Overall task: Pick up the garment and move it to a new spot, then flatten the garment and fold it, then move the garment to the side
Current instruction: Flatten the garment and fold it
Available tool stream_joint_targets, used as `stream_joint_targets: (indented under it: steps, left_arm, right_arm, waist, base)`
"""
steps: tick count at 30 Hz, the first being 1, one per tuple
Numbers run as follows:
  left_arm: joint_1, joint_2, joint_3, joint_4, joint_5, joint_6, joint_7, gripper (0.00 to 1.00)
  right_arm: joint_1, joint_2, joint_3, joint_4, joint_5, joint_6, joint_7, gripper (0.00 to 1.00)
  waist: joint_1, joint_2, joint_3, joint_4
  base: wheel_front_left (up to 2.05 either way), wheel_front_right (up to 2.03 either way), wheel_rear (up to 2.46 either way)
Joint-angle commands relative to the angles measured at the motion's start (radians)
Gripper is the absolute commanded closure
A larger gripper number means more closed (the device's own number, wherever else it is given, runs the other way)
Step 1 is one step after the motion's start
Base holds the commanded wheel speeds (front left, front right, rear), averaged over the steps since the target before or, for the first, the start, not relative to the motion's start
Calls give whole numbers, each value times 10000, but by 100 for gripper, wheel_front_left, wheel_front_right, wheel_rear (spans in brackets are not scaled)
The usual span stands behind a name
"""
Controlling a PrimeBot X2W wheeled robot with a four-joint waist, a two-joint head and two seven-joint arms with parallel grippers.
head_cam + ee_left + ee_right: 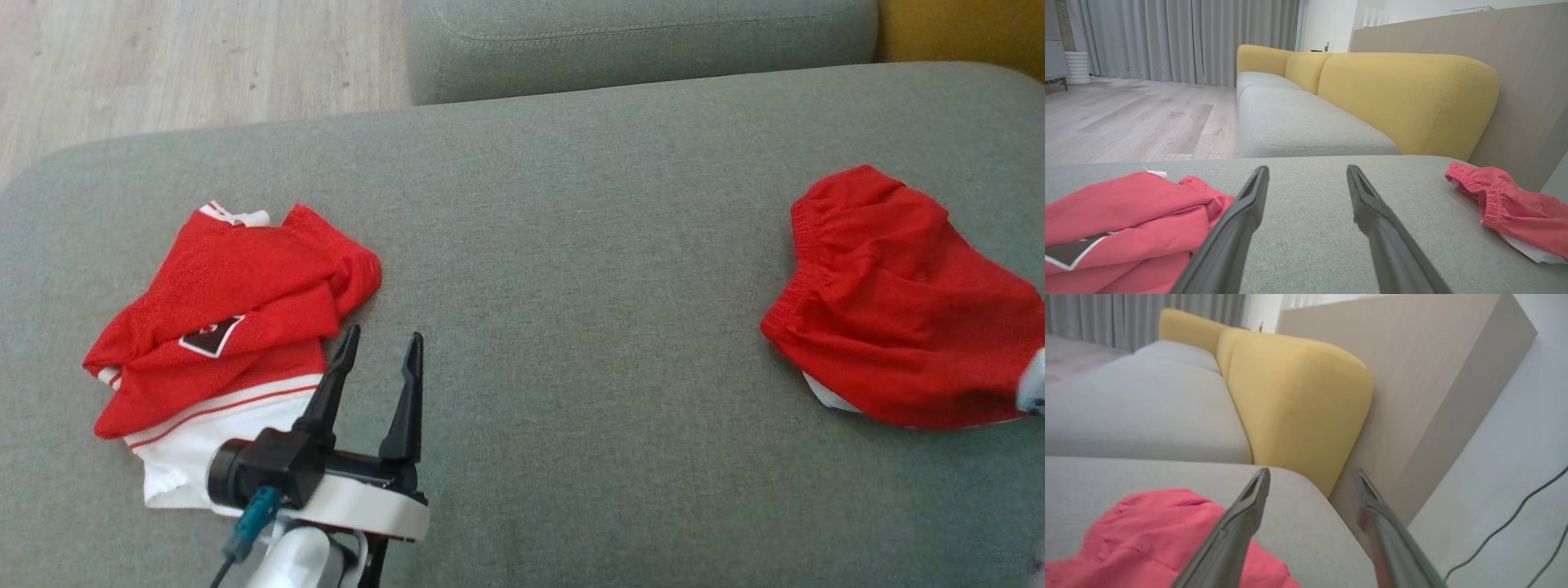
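Black fingers of the left gripper stand spread wide apart at the near edge of a grey cushion, with bare fabric between them and nothing held. Just beside its left finger lies a red jersey, crumpled and partly doubled over. Its striped collar points away from the robot and its white hem lies nearest the robot, so the long axis runs roughly fore and aft, tilted a little. From the head view the gripper's body overlaps that hem, but whether it touches the cloth cannot be told.

Well apart, at the cushion's far right edge, sit red shorts, bunched into a compact heap with the elastic waistband facing the middle of the seat. The right gripper hangs over that corner with its 2 fingers parted and nothing pinched. The shorts lie below and to the left of its left finger, while its right finger points past the cushion's edge toward a yellow backrest.

No bin or basket is in play: the cushion alone carries the 2 garments, 1 at each end, with open seat between them.

Judging by the layout, the shorts look like the piece being worked on, and the unfolded jersey appears to be left alone for now. That jersey lies to the left of the left gripper, which is by far the nearer arm, and the open middle of the seat looks like the natural new spot.
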Motion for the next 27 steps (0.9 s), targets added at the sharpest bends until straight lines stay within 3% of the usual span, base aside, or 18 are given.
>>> stream_joint_targets:
  steps: [1, 7, 13, 21, 27]
  left_arm:
    - [-477, -5, 482, -236, 93, -60, -82, 0]
    - [-371, -71, 658, -218, 228, -157, -82, 0]
    - [-208, -141, 753, -242, 336, -224, -82, 0]
    - [-215, -206, 751, -268, 453, -331, -82, 0]
    - [-409, -271, 684, -206, 527, -384, -82, 0]
  right_arm:
    - [-319, -69, 468, -415, 221, -7, -467, 0]
    - [451, 72, 2783, -376, 1704, -7, -1881, 0]
    - [1700, 82, 4691, -423, 3132, -7, -2335, 0]
    - [2021, 84, 5281, 42, 3293, -7, -2396, 0]
    - [1429, 84, 5160, 1364, 3221, -7, -2111, 0]
  waist:
    - [-1, 0, -12, -10]
    - [-1, 0, -146, -123]
    - [-1, 0, -303, -213]
    - [-1, 0, -195, -102]
    - [-1, 0, 273, 202]
  base:
    - [0, 0, 0]
    - [0, 0, 0]
    - [0, 0, 0]
    - [0, 0, 0]
    - [0, 0, 0]
